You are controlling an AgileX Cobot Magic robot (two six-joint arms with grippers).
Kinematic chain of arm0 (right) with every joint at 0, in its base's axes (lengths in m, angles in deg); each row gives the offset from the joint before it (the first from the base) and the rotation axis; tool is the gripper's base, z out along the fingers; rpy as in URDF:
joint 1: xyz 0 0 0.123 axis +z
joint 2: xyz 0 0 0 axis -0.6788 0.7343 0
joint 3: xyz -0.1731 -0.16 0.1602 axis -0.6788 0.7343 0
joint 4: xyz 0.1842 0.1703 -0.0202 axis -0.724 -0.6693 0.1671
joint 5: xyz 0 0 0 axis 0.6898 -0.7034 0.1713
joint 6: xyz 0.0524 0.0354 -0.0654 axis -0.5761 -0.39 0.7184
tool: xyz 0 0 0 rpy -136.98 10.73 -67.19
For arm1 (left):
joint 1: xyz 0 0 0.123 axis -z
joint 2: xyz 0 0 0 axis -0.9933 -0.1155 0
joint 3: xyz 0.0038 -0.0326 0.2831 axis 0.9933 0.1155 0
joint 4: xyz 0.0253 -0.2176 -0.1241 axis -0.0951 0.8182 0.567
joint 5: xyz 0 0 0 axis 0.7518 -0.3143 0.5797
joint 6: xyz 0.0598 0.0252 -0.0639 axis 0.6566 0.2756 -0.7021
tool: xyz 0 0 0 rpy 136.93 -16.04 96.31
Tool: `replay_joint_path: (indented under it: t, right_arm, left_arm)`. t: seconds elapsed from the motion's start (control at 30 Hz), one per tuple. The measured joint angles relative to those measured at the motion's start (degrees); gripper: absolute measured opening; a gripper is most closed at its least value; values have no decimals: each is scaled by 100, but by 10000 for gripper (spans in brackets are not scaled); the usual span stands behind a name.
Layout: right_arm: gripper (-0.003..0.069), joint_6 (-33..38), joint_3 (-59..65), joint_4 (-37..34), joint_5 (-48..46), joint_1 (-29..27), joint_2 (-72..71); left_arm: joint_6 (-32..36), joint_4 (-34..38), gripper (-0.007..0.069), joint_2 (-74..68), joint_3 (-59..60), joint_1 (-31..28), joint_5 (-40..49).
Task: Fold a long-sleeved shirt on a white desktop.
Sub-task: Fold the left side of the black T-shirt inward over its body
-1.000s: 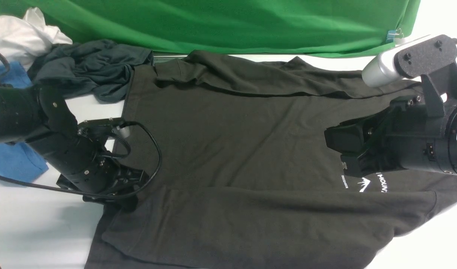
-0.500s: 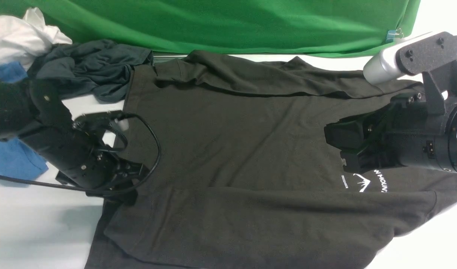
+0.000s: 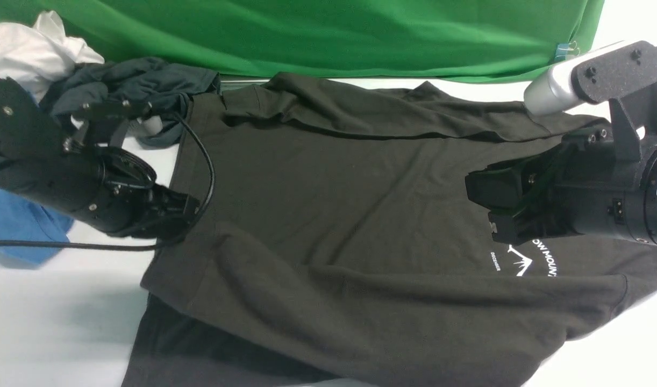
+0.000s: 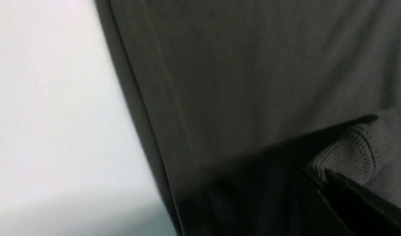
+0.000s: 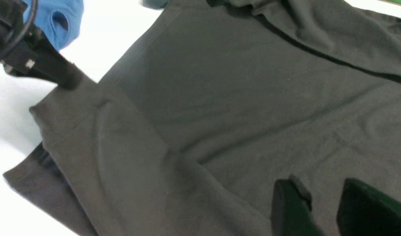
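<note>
The long-sleeved shirt lies spread across the white desktop, chest print at the right. Its near sleeve lies along the front of the body. My left gripper is shut on that sleeve's ribbed cuff at the shirt's left hem, and holds it raised off the cloth. The left wrist view shows the jaws closed on the cuff, with the hem edge beside bare desktop. My right gripper hovers open over the chest, nothing between its fingers.
A smaller slate-grey garment, a blue garment and a white cloth are heaped at the back left, behind my left arm. The green backdrop hangs along the far edge. A black cable loops off the left wrist.
My left gripper has risen and moved back with the cuff, pulling the sleeve's end up off the lower hem and slanting it. The right gripper has barely moved.
</note>
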Motion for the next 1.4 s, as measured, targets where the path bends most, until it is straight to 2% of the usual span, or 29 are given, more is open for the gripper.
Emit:
replay_joint_path:
  t: [0.43,0.8,1.4]
  right_arm:
    - [242,152,0,41,248,0,0]
    - [242,219,0,129,243,0,0]
    - [242,244,0,346,8,-25,2]
  left_arm:
    - [1007,284,41,-25,-860,0,-644]
    - [1326,297,41,-670,-1603,0,-687]
    - [1407,319,41,-1871,-2577,0,-1015]
